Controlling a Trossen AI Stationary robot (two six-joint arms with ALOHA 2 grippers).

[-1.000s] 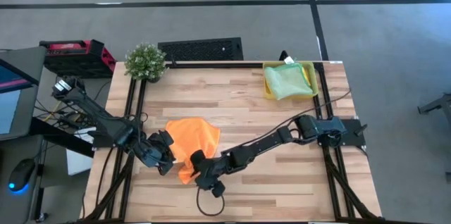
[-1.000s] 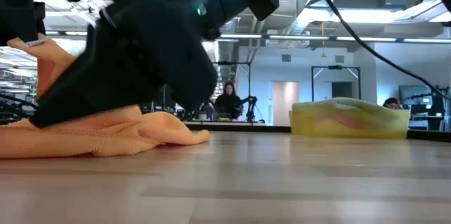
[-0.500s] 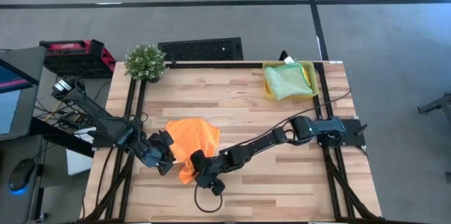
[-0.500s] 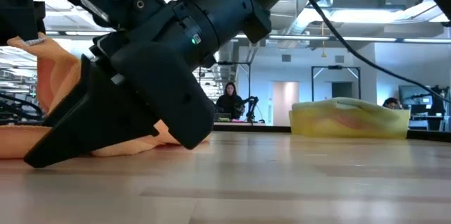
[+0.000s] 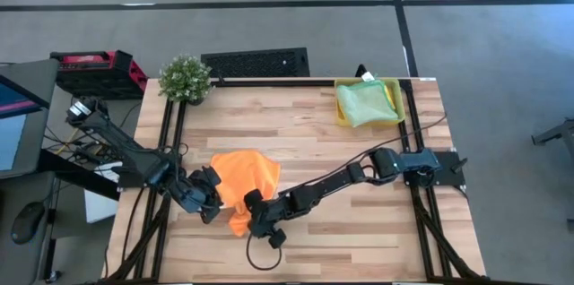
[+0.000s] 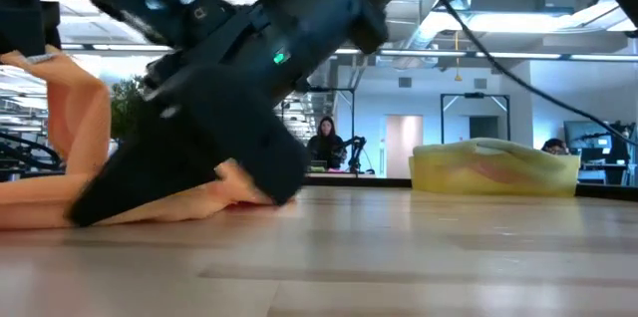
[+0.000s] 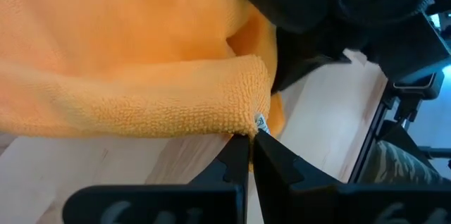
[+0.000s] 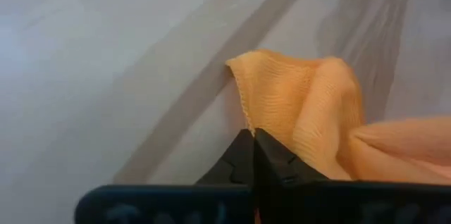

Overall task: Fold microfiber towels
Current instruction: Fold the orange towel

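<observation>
High view: one orange towel (image 5: 244, 177) bunched at table's (image 5: 305, 124) front-left; one pale green towel (image 5: 363, 101) in yellow tray (image 5: 342, 110) at back-right corner; one potted plant (image 5: 185, 77). Low view: adds person (image 6: 323, 144) in room behind. Left wrist: left gripper (image 7: 251, 155) pinched shut on orange edge with label. Right wrist: right gripper (image 8: 252, 155) pinched shut on another orange edge.

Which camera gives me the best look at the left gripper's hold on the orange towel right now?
The left wrist view: the left gripper is shut on a corner of the orange towel, by its small tag. The high view only shows that gripper at the towel's left edge. The low view shows lifted cloth, the right wrist view another part.
</observation>
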